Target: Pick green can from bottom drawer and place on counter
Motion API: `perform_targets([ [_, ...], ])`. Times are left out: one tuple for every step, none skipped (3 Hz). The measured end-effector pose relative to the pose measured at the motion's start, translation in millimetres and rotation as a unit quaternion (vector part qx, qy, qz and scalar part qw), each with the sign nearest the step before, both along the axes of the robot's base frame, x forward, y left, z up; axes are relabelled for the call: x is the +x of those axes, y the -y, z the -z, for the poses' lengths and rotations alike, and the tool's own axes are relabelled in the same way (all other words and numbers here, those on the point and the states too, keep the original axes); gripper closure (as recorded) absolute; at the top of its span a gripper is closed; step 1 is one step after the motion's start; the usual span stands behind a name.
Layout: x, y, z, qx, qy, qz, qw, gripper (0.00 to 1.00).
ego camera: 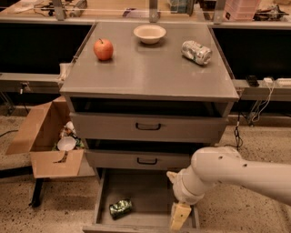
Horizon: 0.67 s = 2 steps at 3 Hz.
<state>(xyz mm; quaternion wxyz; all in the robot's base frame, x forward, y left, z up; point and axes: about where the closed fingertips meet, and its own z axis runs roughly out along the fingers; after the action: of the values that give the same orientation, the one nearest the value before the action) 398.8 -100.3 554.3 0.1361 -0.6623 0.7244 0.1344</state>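
Green can (120, 208) in drawer (145, 189), near gripper (180, 217)

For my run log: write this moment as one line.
bottom drawer: open | green can: lying in drawer, front left | gripper: over drawer's right front, apart from can

A lab or workshop is suggested by cluttered benches (113, 11) and cables (260, 105) seen beyond the gripper (180, 217), which is held low over the bottom drawer (145, 191).
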Motion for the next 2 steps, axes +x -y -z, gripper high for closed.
perform_targets([
  [-1, -27, 68, 0.038, -0.009, -0.002, 0.9992, 0.00],
  [4, -61, 135, 0.085, -0.033, 0.000, 0.9958, 0.00],
])
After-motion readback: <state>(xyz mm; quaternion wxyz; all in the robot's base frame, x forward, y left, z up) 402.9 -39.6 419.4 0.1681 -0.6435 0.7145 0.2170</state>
